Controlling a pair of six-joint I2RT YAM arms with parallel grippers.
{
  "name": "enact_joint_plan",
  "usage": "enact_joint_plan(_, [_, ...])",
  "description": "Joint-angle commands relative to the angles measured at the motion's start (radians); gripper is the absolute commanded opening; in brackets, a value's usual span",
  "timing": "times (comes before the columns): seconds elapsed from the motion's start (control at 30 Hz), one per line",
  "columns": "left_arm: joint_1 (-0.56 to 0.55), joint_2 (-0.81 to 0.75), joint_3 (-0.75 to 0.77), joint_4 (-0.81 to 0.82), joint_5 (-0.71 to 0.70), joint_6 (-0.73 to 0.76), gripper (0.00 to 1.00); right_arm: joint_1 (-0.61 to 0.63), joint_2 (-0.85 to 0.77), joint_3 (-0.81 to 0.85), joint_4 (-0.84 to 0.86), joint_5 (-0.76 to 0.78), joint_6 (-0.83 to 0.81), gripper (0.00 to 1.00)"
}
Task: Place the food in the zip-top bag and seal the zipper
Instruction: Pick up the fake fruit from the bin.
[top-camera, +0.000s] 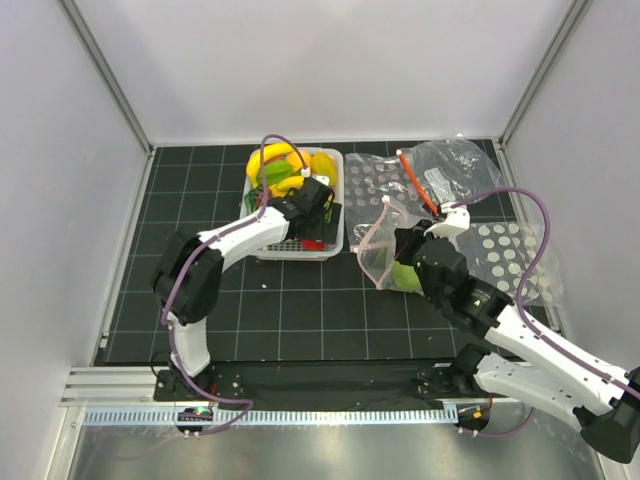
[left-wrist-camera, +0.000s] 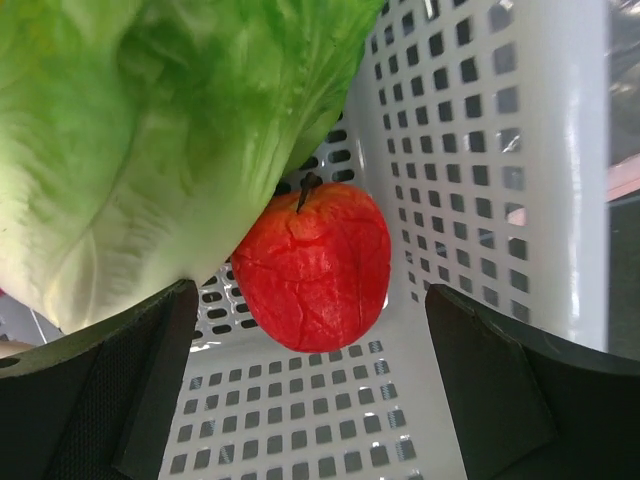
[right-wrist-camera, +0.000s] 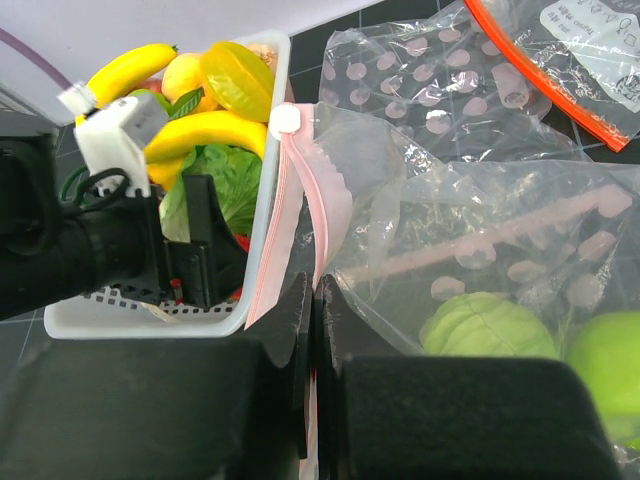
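Note:
The white mesh basket (top-camera: 262, 245) holds yellow bananas (top-camera: 272, 158), lettuce (left-wrist-camera: 150, 140) and a red piece (left-wrist-camera: 312, 265). My left gripper (left-wrist-camera: 310, 390) is open inside the basket, its fingers either side of the red piece and just short of it. My right gripper (right-wrist-camera: 318, 300) is shut on the pale pink zipper (right-wrist-camera: 300, 190) of the zip-top bag (top-camera: 385, 250) and holds its mouth up beside the basket. Two green pieces (right-wrist-camera: 485, 325) lie inside the bag. In the top view the right gripper (top-camera: 402, 243) sits at the bag's right side.
Another clear bag with an orange-red strip (top-camera: 418, 182) lies at the back right on spotted clear sheets (top-camera: 500, 250). The basket's wall (left-wrist-camera: 560, 170) is close on the left gripper's right side. White enclosure walls surround the black gridded mat (top-camera: 290, 310).

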Motion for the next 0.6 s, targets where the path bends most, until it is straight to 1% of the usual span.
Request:
enact_joint_plan(0.0, [0.003,0.036,0.075,-0.131,0.004,0.009,1.0,0.002,0.003,0.043,0.032,0.028,-0.002,0.01])
enact_joint_plan(0.07, [0.006,0.074,0.089,-0.148,0.002,0.006,1.0,0.002,0.006,0.043,0.031,0.026,0.0,0.01])
enact_joint_plan(0.13, [0.007,0.093,0.106,-0.154,0.009,0.008,0.89,0.002,0.006,0.043,0.031,0.025,0.0,0.01])
enact_joint_plan(0.17, [0.007,0.09,0.109,-0.153,0.009,0.006,0.79,0.0,0.006,0.043,0.032,0.023,0.0,0.01])
enact_joint_plan(0.23, [0.007,0.065,0.094,-0.142,0.004,0.005,0.72,0.002,0.001,0.043,0.032,0.023,-0.002,0.01])
enact_joint_plan(0.27, [0.006,0.018,0.057,-0.108,0.001,0.005,0.68,0.002,-0.002,0.041,0.031,0.022,-0.002,0.01])
enact_joint_plan(0.3, [0.006,-0.013,0.057,-0.087,0.001,0.003,0.66,0.003,-0.002,0.041,0.032,0.023,-0.002,0.01])
enact_joint_plan(0.37, [0.006,-0.085,-0.022,-0.029,-0.008,0.002,0.61,0.002,-0.001,0.039,0.035,0.023,-0.002,0.01])
enact_joint_plan(0.4, [0.007,-0.155,-0.055,0.026,-0.013,0.0,0.59,0.003,-0.001,0.039,0.035,0.022,0.0,0.01])
enact_joint_plan(0.47, [0.006,-0.235,-0.141,0.082,-0.001,-0.01,0.57,0.003,0.007,0.043,0.035,0.016,-0.002,0.01])
enact_joint_plan(0.5, [0.006,-0.314,-0.168,0.146,0.009,-0.014,0.57,0.002,0.013,0.044,0.035,0.008,-0.002,0.01])
enact_joint_plan(0.53, [0.006,-0.352,-0.196,0.179,0.022,-0.021,0.57,0.002,0.016,0.046,0.035,0.005,0.0,0.01])
enact_joint_plan(0.57, [0.006,-0.387,-0.26,0.217,0.05,-0.024,0.57,0.002,0.025,0.046,0.042,-0.001,-0.003,0.01])
